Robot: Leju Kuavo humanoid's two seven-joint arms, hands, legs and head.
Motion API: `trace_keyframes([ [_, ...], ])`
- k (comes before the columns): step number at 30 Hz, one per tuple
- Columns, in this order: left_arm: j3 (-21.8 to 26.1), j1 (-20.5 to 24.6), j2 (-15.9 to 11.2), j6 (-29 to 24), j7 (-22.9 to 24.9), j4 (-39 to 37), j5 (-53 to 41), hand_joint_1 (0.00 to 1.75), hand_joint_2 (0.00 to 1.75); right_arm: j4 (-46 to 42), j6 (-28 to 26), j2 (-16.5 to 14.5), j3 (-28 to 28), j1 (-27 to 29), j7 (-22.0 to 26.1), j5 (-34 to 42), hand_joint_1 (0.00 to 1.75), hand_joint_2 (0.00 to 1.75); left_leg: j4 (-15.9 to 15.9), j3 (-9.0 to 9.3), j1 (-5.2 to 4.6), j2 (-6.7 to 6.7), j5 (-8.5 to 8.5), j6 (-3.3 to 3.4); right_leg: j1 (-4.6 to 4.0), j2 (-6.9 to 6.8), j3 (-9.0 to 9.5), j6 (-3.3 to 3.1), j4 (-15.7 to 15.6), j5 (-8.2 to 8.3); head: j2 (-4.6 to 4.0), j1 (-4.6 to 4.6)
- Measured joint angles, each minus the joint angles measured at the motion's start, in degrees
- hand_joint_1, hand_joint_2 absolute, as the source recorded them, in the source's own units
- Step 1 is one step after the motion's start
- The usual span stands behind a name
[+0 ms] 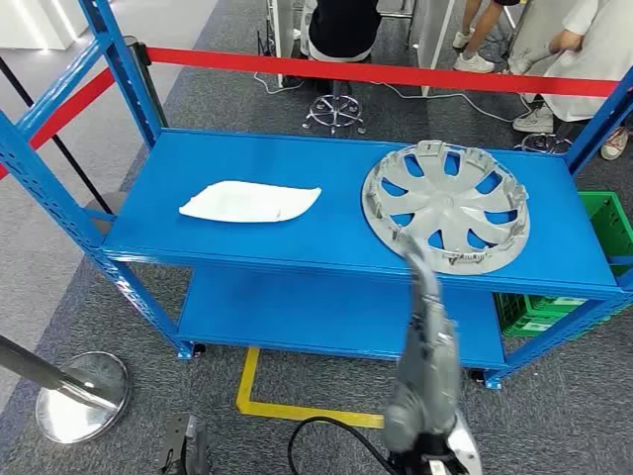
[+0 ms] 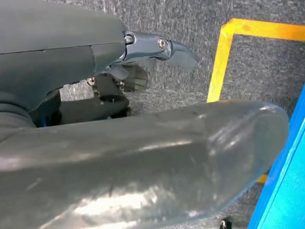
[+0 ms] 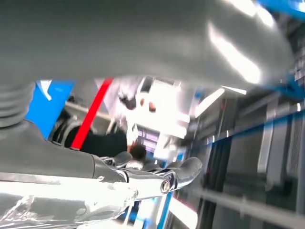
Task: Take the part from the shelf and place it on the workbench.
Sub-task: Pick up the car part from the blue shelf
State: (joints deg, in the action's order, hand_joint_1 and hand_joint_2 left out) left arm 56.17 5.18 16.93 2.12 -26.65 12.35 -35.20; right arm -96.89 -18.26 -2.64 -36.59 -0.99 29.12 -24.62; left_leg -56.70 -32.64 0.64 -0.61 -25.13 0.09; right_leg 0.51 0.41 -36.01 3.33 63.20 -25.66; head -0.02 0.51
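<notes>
The round silver plastic hubcap (image 1: 445,206) lies flat on the top deck of the blue metal shelf (image 1: 343,233), toward the shelf's right end, its spokes showing the blue deck through the gaps. A flat white leaf-shaped plastic panel (image 1: 250,202) lies on the same deck, well apart from the hubcap toward the shelf's left end. The right arm reaches up to the shelf's front edge, and the right hand (image 1: 415,252) sits at the hubcap's near rim; I cannot tell whether it has hold of the rim or how far its fingers are spread. The left hand (image 2: 151,157) hangs above grey carpet beside the shelf's blue edge, near a yellow floor line (image 2: 219,59); its thumb and fingers are apart, holding nothing.
</notes>
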Motion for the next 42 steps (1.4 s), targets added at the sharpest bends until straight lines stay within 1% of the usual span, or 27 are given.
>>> trace_keyframes([
  [3,-0.07,0.04,0.13,0.17,0.03,0.00,-0.35,0.00,0.00,2.13,0.81,0.00,-0.01,-2.32,-0.80,-0.07,0.00,1.75,-0.10,-0.11,-0.25,-0.10,-0.01,-0.65,-0.14,0.18,2.00,-0.55,-3.77,0.30,0.01,-0.04],
  [6,-0.26,0.10,0.27,0.39,0.29,0.00,-1.06,0.00,0.00,5.57,1.36,-0.01,-0.02,-5.68,-3.42,-1.76,0.00,1.75,0.10,-0.26,-0.14,-0.12,0.20,-1.69,-0.35,0.34,2.10,-1.76,-4.50,0.49,0.02,-0.05],
  [7,-0.42,0.14,0.32,0.50,0.45,0.00,-1.44,0.00,0.00,7.20,1.67,-0.01,-0.03,-7.25,-4.81,-2.60,0.00,1.75,-0.33,-0.48,-0.10,-0.08,-0.19,-2.02,-0.27,0.34,2.08,-2.13,-4.62,0.64,0.02,-0.10],
  [9,-0.88,0.24,0.41,0.74,0.93,-0.01,-2.27,0.00,0.00,11.57,2.50,-0.05,-0.04,-11.27,-7.21,-3.89,0.00,1.75,-4.68,-2.53,-0.08,0.00,-2.84,-2.54,-0.03,0.29,2.07,-2.71,-4.84,0.90,0.02,-0.32],
  [11,-1.38,0.26,0.45,0.90,1.52,-0.05,-3.20,0.00,0.00,16.60,1.57,-0.33,-0.02,-15.07,-7.82,-5.74,0.00,1.75,-12.72,-6.50,-0.09,0.02,-6.45,-2.77,-0.06,0.21,1.95,-2.92,-4.84,0.96,0.02,-0.47],
  [12,-1.61,0.23,0.45,0.95,1.80,-0.09,-3.68,0.00,0.00,19.18,0.11,-0.67,0.01,-16.69,-7.68,-7.22,0.00,1.75,-15.71,-8.07,-0.09,0.02,-7.23,-2.81,-0.09,0.16,1.91,-2.95,-4.84,0.98,0.02,-0.48],
  [13,-1.84,0.20,0.45,0.98,2.03,-0.11,-4.14,0.00,0.00,21.75,-1.36,-1.12,0.03,-18.34,-7.59,-8.68,0.00,1.75,-16.79,-8.76,-0.09,0.02,-6.89,-2.79,-0.11,0.13,1.90,-2.95,-4.84,0.98,0.02,-0.47],
  [14,-2.06,0.18,0.44,1.00,2.21,-0.14,-4.53,0.00,0.00,24.45,-2.35,-1.64,0.06,-20.07,-7.77,-9.78,0.00,1.75,-15.53,-8.29,-0.08,0.03,-5.45,-2.74,-0.10,0.14,1.92,-2.93,-4.83,1.00,0.02,-0.48],
  [16,-2.52,0.21,0.43,1.02,2.40,-0.15,-4.99,0.00,0.00,29.69,-2.45,-2.66,0.27,-23.63,-8.47,-10.38,0.00,1.75,-8.14,-4.83,-0.06,0.14,-1.14,-2.59,-0.09,0.21,2.01,-2.70,-4.81,1.01,0.02,-0.50],
  [17,-2.74,0.26,0.44,1.03,2.45,-0.15,-5.14,0.00,0.00,32.13,-2.14,-3.10,0.45,-25.22,-8.70,-10.26,0.00,1.75,-4.32,-3.07,-0.03,0.16,0.25,-2.40,-0.22,0.27,1.92,-2.45,-4.69,0.97,0.02,-0.55],
  [18,-2.92,0.30,0.45,1.04,2.50,-0.16,-5.23,0.00,0.00,34.25,-1.96,-3.48,0.63,-26.56,-8.74,-10.13,0.00,1.75,-1.73,-1.95,-0.02,0.17,1.01,-2.16,-0.36,0.29,1.78,-2.14,-4.63,0.99,0.02,-0.54],
  [19,-3.06,0.31,0.47,1.04,2.54,-0.17,-5.31,0.00,0.00,36.01,-1.84,-3.76,0.77,-27.66,-8.71,-10.06,0.00,1.75,-0.52,-1.54,-0.05,0.12,1.12,-1.86,-0.49,0.27,1.63,-1.83,-4.62,1.02,0.02,-0.57],
  [22,-3.31,0.24,0.50,1.07,2.74,-0.20,-5.49,0.00,0.00,40.70,0.01,-4.34,0.96,-30.21,-10.47,-9.80,0.00,1.75,-0.24,-1.72,-0.05,-0.05,1.18,-0.76,-0.44,0.11,1.24,-1.00,-4.38,0.77,0.02,-0.54],
  [24,-3.40,0.28,0.50,1.15,2.98,-0.20,-5.57,0.00,0.00,45.14,3.28,-4.80,1.04,-33.11,-14.01,-9.58,0.00,1.75,-0.12,-1.69,0.11,0.03,1.30,-0.15,-0.37,0.03,-0.63,-0.44,-0.62,-1.41,0.02,-0.35],
  [26,-3.45,0.34,0.43,1.24,3.20,-0.20,-5.63,0.00,0.00,51.26,5.42,-5.25,1.07,-36.66,-17.47,-10.02,0.00,1.75,-0.13,-1.72,0.08,0.11,1.28,0.15,-0.35,-0.02,-4.33,-0.13,7.14,-4.78,0.02,-0.22],
  [27,-3.45,0.34,0.39,1.26,3.28,-0.20,-5.67,0.00,0.00,54.44,5.56,-5.37,1.11,-38.13,-18.73,-10.37,0.00,1.75,-0.15,-1.71,0.07,0.07,1.26,0.21,-0.34,-0.03,-5.96,-0.10,10.42,-5.78,0.02,-0.23],
  [28,-3.45,0.34,0.35,1.27,3.36,-0.20,-5.71,0.00,0.00,57.28,5.30,-5.45,1.19,-39.33,-19.59,-10.60,0.00,1.75,-0.17,-1.67,0.05,-0.01,1.24,0.24,-0.34,-0.03,-6.80,-0.13,12.00,-5.83,0.02,-0.21],
  [29,-3.45,0.34,0.33,1.27,3.43,-0.20,-5.75,0.00,0.00,59.71,4.94,-5.49,1.33,-40.38,-20.18,-10.72,0.00,1.75,-0.18,-1.60,0.05,-0.13,1.22,0.23,-0.34,-0.03,-6.51,-0.24,11.12,-4.72,0.01,-0.21],
  [31,-3.45,0.36,0.32,1.28,3.53,-0.20,-5.83,0.00,0.00,63.12,4.40,-5.65,1.67,-42.17,-20.67,-10.78,0.00,1.75,-0.21,-1.33,0.04,-0.34,1.09,0.06,-0.35,-0.05,-3.22,-0.55,3.82,-0.63,0.02,-0.20],
  [32,-3.45,0.39,0.32,1.28,3.55,-0.20,-5.88,0.00,0.00,64.44,4.25,-5.81,1.83,-43.01,-20.72,-10.80,0.00,1.75,-0.23,-1.26,-0.04,-0.40,1.01,-0.13,-0.42,-0.04,-1.24,-0.69,-0.16,0.87,0.01,-0.22],
  [33,-3.45,0.44,0.31,1.29,3.56,-0.20,-5.93,0.00,0.00,65.56,4.15,-6.00,1.96,-43.69,-20.76,-10.82,0.00,1.75,-0.24,-1.27,-0.11,-0.41,0.97,-0.39,-0.49,0.01,0.13,-0.85,-2.92,1.68,0.01,-0.27],
  [34,-3.45,0.47,0.31,1.29,3.57,-0.20,-5.99,0.00,0.00,66.48,4.05,-6.16,2.05,-44.21,-20.88,-10.86,0.00,1.75,-0.22,-1.32,-0.17,-0.40,0.98,-0.67,-0.58,0.08,0.80,-1.03,-4.31,1.81,0.01,-0.32],
  [36,-3.46,0.51,0.28,1.29,3.60,-0.20,-6.09,0.00,0.00,68.38,3.99,-6.34,2.14,-44.91,-22.49,-11.48,0.00,1.75,-0.11,-1.46,-0.17,-0.35,1.04,-1.28,-0.63,0.24,0.86,-1.56,-4.63,1.70,0.01,-0.38],
  [38,-3.52,0.57,0.23,1.29,3.60,-0.20,-6.26,0.00,0.00,70.50,5.18,-6.28,2.15,-46.12,-27.17,-12.89,0.00,1.75,-1.07,-1.96,-0.14,-0.19,0.13,-1.90,-0.41,0.28,0.87,-2.15,-4.81,1.85,0.01,-0.50],
  [39,-3.58,0.65,0.18,1.29,3.61,-0.20,-6.36,0.00,0.00,71.67,6.41,-6.13,2.18,-47.00,-30.22,-13.64,0.00,1.75,-3.04,-2.90,-0.14,-0.10,-1.13,-2.17,-0.24,0.24,0.92,-2.38,-4.92,1.92,0.02,-0.68],
  [41,-3.70,0.77,0.09,1.30,3.73,-0.20,-6.54,0.00,0.00,73.91,9.41,-5.33,2.36,-48.50,-35.56,-14.62,0.00,1.75,-10.30,-6.37,-0.10,0.01,-4.64,-2.50,-0.16,0.11,0.93,-2.62,-4.93,1.90,0.02,-1.03],
  [42,-3.73,0.77,0.03,1.31,3.86,-0.20,-6.60,0.00,0.00,74.88,10.71,-4.73,2.48,-48.88,-37.62,-14.92,0.00,1.75,-13.94,-8.22,-0.07,0.02,-5.86,-2.60,-0.15,0.05,0.95,-2.66,-4.92,1.88,0.01,-1.08],
])
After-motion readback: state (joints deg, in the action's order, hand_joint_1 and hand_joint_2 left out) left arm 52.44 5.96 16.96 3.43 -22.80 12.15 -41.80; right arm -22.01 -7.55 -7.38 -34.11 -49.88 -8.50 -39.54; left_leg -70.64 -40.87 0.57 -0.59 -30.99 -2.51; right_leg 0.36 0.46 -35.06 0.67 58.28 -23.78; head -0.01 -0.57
